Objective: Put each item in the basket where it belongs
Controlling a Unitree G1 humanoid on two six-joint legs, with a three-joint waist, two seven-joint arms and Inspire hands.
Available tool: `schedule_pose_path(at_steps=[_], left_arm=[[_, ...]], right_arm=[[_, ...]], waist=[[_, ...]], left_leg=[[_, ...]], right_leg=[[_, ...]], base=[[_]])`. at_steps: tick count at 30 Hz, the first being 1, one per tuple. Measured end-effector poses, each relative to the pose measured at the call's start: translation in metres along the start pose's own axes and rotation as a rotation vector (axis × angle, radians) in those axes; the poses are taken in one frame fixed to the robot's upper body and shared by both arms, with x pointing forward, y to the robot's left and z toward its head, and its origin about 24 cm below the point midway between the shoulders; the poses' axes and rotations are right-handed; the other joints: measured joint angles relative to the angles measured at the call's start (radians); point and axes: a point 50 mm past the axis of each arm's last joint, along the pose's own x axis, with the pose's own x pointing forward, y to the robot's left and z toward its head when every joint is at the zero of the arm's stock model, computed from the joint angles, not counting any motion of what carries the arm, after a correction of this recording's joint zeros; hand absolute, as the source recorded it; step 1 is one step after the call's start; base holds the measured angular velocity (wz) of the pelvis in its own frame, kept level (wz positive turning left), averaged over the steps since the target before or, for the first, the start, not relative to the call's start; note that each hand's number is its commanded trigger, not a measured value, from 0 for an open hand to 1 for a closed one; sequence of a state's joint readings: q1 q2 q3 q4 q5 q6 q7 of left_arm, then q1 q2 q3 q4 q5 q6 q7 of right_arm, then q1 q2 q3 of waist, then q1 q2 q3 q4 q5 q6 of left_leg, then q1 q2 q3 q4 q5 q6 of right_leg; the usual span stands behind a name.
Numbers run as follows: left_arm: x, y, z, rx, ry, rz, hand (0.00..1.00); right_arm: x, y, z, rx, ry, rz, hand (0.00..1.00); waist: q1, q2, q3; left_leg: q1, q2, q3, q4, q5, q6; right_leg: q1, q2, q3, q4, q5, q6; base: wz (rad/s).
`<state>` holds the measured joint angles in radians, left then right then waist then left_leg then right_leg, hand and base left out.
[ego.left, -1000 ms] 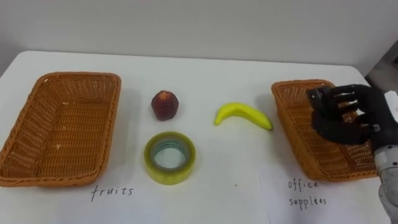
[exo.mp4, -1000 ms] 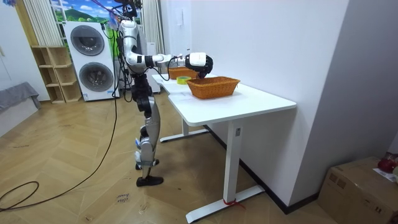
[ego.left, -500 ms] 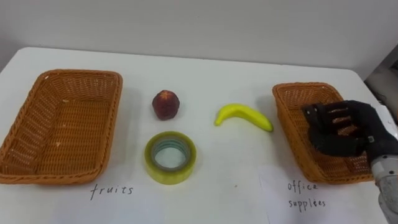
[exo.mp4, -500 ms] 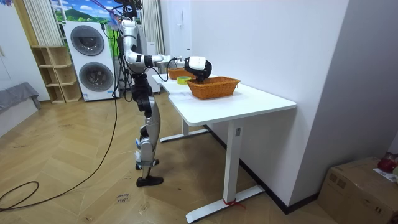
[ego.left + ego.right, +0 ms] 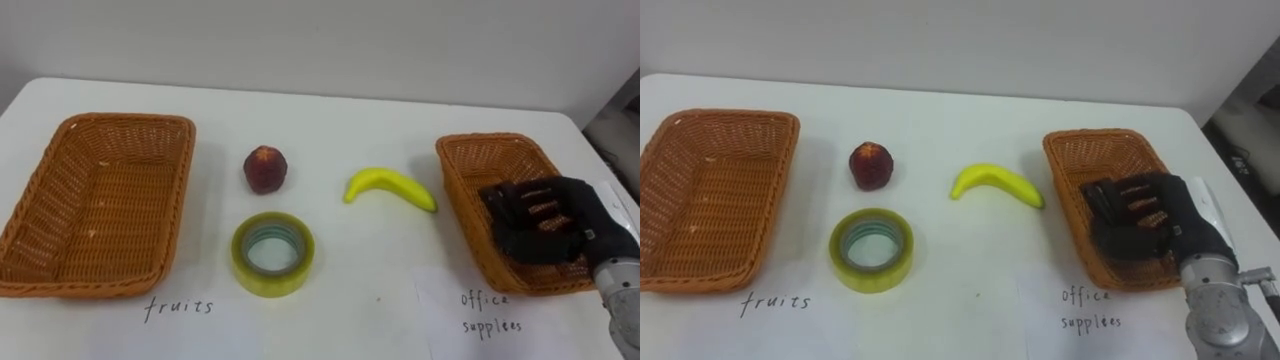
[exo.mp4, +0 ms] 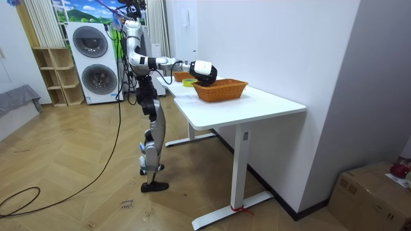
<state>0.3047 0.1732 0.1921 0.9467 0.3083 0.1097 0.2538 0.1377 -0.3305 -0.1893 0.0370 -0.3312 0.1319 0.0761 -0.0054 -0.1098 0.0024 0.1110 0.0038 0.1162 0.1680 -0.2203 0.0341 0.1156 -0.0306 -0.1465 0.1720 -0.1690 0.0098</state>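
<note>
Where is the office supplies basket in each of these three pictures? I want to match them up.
Left eye view: the office supplies basket sits at the right, beyond the banana.
Right eye view: right of centre, beside the banana.
Room view: the nearer basket on the table, around the picture's centre.
Shared landmark: the right hand over this basket.

The black right hand [image 5: 545, 225] hides much of the floor of the brown wicker basket [image 5: 480, 141] at the right. The matching left wicker basket [image 5: 730, 116] is clipped by the right eye view's left edge.
</note>
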Motion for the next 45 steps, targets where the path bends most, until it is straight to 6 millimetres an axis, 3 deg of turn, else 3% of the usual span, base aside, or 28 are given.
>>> schedule_pose_path(at_steps=[2, 3, 4, 17, 45], left_arm=[[0.0, 0.0, 0.0, 0.0, 0.0, 0.0, 0.0], [0.0001, 0.0, 0.0004, 0.0, -0.001, 0.0, 0.0], [0.0001, -0.0001, 0.0001, 0.0, 0.001, 0.0, 0.0], [-0.0002, 0.0, -0.0026, 0.004, 0.018, 0.0, 0.0], [-0.0002, -0.0008, -0.0048, 0.008, 0.028, 0.0, 0.0]], right_arm=[[0.0001, 0.0002, -0.0007, 0.0, 0.003, 0.001, 0.51], [0.0004, 0.0002, -0.0011, 0.001, 0.005, 0.001, 0.06], [0.0007, 0.0, -0.0014, 0.001, 0.007, -0.001, 0.0], [0.0012, -0.0014, -0.0072, -0.066, 0.044, -0.007, 0.0], [0.0016, -0.0012, -0.005, -0.061, 0.036, 0.0, 0.0]], waist=[[0.0, 0.001, -0.0002], [0.0, 0.001, -0.0009], [0.0, 0.002, -0.0011], [-0.014, 0.007, -0.0026], [-0.007, 0.004, -0.0024]], left_leg=[[0.003, 0.0, 0.0, 0.0, 0.0, 0.0], [0.004, 0.0, 0.0, 0.0, 0.0, 0.0], [0.004, 0.0, 0.0, 0.0, 0.0, 0.0], [0.005, 0.0, 0.005, 0.0, 0.0, 0.0], [0.006, 0.001, 0.01, -0.001, 0.0, 0.0]], right_leg=[[0.003, 0.0, -0.001, 0.0, 0.0, 0.0], [0.004, 0.0, -0.002, 0.0, 0.0, 0.0], [0.004, 0.0, -0.002, 0.0, 0.0, 0.0], [0.004, 0.0, 0.0, 0.0, 0.0, 0.0], [0.003, 0.001, 0.007, 0.003, 0.0, 0.0]], base=[[0.0], [0.0], [0.0], [0.0], [-0.01]])
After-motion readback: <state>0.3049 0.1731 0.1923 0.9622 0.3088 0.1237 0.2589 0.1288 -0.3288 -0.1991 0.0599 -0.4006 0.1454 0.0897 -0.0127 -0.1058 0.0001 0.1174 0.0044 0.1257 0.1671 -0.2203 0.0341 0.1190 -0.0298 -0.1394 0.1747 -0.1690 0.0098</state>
